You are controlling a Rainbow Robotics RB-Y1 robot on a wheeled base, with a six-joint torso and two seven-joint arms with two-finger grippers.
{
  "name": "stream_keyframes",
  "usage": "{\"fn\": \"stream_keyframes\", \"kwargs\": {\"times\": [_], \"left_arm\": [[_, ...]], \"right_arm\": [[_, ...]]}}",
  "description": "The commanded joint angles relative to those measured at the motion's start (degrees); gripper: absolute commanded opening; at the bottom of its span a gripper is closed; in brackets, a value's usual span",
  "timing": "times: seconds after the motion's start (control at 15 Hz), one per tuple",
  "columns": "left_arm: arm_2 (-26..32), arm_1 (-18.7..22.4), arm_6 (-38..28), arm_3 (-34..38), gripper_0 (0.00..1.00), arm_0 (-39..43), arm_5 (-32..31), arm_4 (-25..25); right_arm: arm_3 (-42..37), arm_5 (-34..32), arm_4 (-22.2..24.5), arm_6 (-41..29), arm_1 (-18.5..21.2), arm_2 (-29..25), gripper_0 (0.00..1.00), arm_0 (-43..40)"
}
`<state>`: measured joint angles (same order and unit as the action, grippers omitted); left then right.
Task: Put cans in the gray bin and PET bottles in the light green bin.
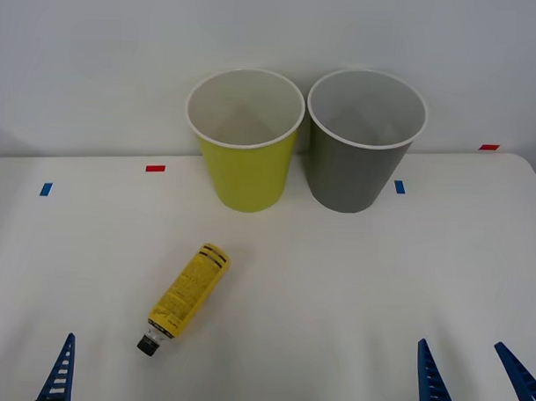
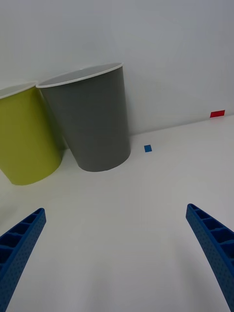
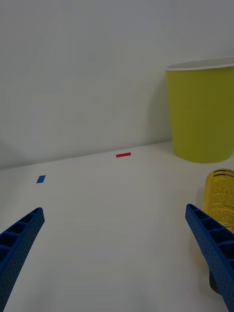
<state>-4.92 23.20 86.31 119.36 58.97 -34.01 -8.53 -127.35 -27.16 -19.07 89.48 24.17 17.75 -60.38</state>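
While spread apart at the near edge: left gripper (image 1: 20,368), right gripper (image 1: 477,379), both empty. PET bottle (image 1: 187,294) lying near-left of light green bin (image 1: 245,164), gray bin (image 1: 362,164) right. Likely light, smooth, crushable; best grasped mid-body.

No readable text anywhere. PET bottle (image 1: 187,293), lower left of centre in the front view, has black print on its yellow label. Too small to read.

A lab test setup — bare white table (image 1: 336,282) with coloured tape marks (image 1: 155,168), blank wall (image 1: 97,54).
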Motion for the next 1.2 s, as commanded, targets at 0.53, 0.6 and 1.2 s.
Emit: {"fn": "stream_keyframes", "kwargs": {"times": [0.53,0.6,1.2], "left_arm": [[-0.26,-0.70,-0.18,-2.90,1.00,-0.70,0.79,0.18],[0.09,-0.62,-0.26,-3.43,1.00,-1.41,0.00,0.35],[-2.81,10.46,-0.35,-3.08,1.00,-8.70,9.49,2.02]], "right_arm": [[0.00,0.00,0.00,0.00,0.00,0.00,1.00,0.00],[0.00,0.00,0.00,0.00,0.00,0.00,1.00,0.00],[0.00,0.00,0.00,0.00,0.00,0.00,1.00,0.00]]}}
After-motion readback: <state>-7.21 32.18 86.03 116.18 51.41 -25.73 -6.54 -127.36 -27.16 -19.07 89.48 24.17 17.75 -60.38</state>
